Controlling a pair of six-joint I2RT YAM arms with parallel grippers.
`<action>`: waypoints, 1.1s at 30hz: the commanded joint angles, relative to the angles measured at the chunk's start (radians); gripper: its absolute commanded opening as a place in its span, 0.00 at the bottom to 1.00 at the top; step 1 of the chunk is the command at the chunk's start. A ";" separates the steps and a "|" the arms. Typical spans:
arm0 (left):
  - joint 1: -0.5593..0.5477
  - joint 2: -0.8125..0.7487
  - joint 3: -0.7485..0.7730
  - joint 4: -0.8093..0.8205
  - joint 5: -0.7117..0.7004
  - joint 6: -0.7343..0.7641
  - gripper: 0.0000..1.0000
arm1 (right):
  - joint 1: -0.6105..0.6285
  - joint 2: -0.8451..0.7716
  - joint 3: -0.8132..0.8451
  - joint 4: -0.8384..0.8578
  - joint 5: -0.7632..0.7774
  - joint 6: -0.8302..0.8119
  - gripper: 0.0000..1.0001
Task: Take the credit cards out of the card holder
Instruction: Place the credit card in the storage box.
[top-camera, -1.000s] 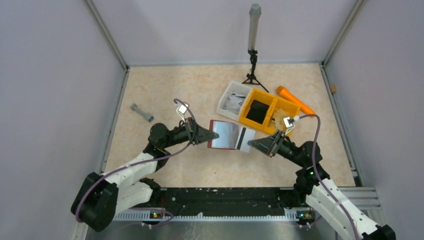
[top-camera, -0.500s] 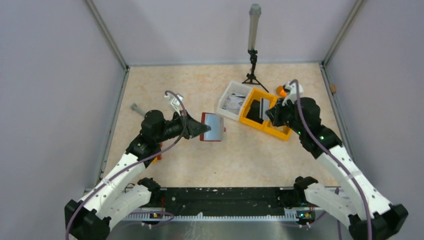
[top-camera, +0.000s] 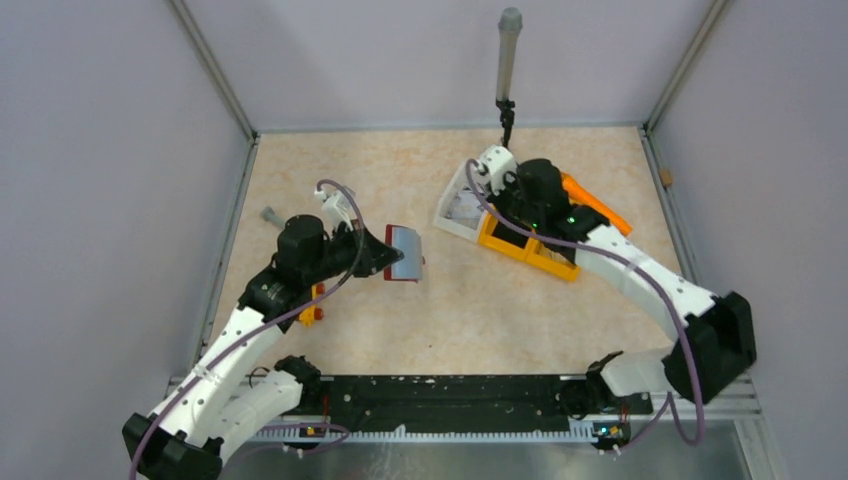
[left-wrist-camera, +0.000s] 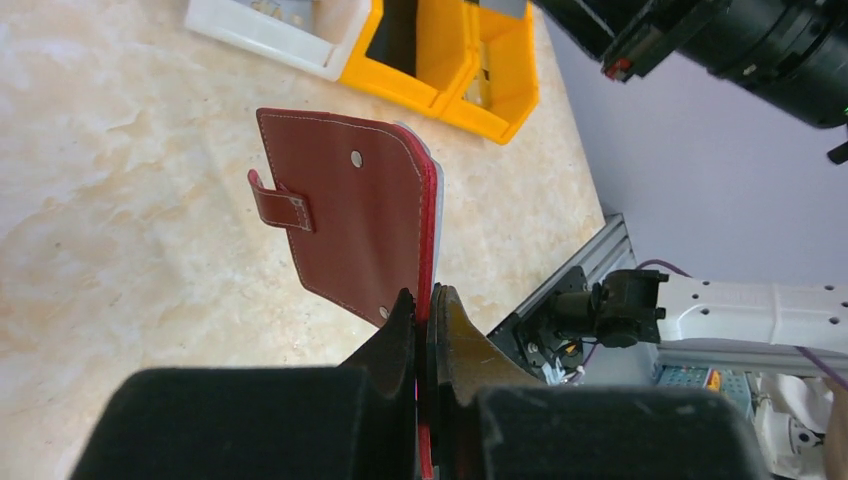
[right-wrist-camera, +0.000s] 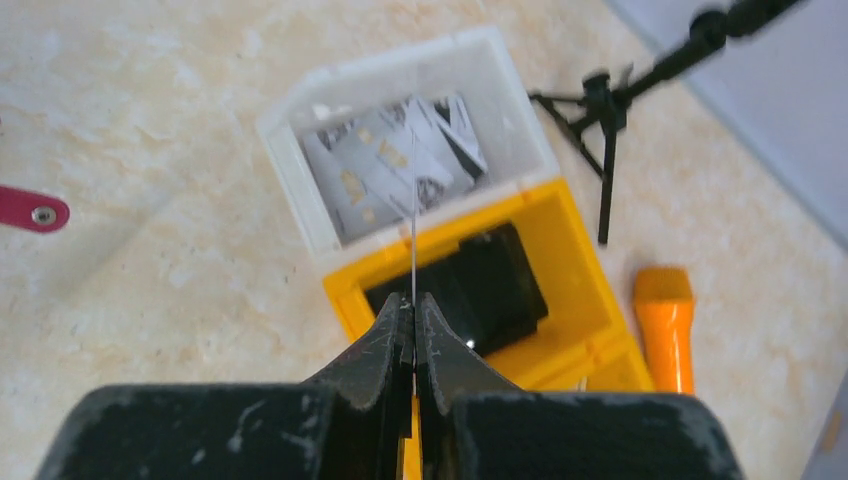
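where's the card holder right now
The card holder is left of centre in the top view, pinched by its edge in the left gripper, well left of the white tray and yellow bin.

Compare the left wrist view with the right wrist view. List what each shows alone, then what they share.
Left wrist only: the left tool shut on the edge of the red holder, whose whole face shows, and the right arm at upper right.
Right wrist only: the right tool shut on a card seen edge-on; a tripod; an orange cylinder.
Both: the white tray, the yellow bin, and the holder's tab.
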 joint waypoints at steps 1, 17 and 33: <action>0.014 -0.045 0.023 -0.014 -0.048 0.025 0.00 | 0.070 0.172 0.202 0.054 0.082 -0.188 0.00; 0.038 -0.102 0.023 -0.108 -0.137 0.059 0.00 | 0.134 0.654 0.568 -0.059 0.434 -0.331 0.00; 0.040 -0.105 0.005 -0.098 -0.122 0.049 0.00 | 0.164 0.795 0.551 0.043 0.554 -0.395 0.05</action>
